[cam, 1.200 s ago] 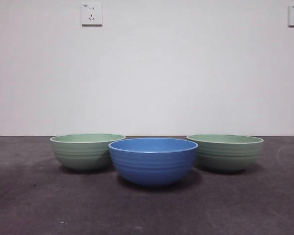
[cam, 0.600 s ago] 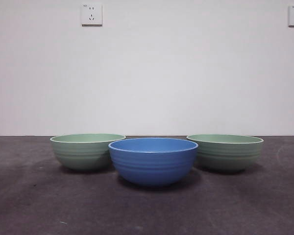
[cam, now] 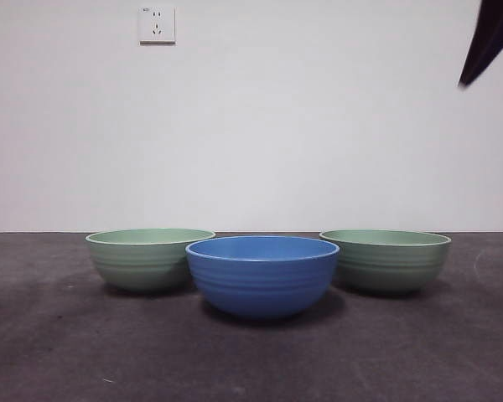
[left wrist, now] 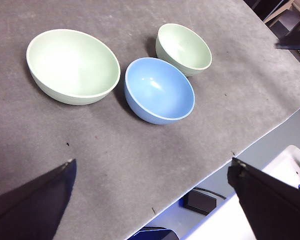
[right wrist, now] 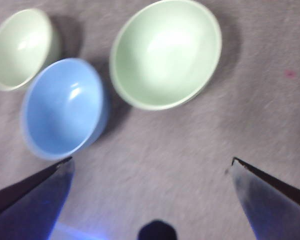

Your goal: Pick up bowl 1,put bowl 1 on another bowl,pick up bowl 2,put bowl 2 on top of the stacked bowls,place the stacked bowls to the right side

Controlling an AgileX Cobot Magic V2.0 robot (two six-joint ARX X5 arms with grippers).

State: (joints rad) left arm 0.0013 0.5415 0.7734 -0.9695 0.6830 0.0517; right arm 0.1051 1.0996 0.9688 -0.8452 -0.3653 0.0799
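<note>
Three bowls stand on the dark table. The blue ribbed bowl (cam: 262,275) is in the middle and nearest the front. One pale green bowl (cam: 149,260) stands to its left and another pale green bowl (cam: 386,261) to its right, both a little further back. Nothing is stacked. My left gripper (left wrist: 153,162) hangs open high above the table, apart from the blue bowl (left wrist: 159,90) and the near green bowl (left wrist: 72,65). My right gripper (right wrist: 151,160) is open too, high over the table beside the right green bowl (right wrist: 165,52) and the blue bowl (right wrist: 64,106). A dark arm tip (cam: 489,33) shows at the front view's top right corner.
A white wall with a socket (cam: 157,24) rises behind the table. The table's edge (left wrist: 250,142) runs past the left gripper, with a black box (left wrist: 200,201) on the floor below. The right wrist view is blurred.
A dark arm tip has come into the top right corner of the front view. The three bowls have not moved.
</note>
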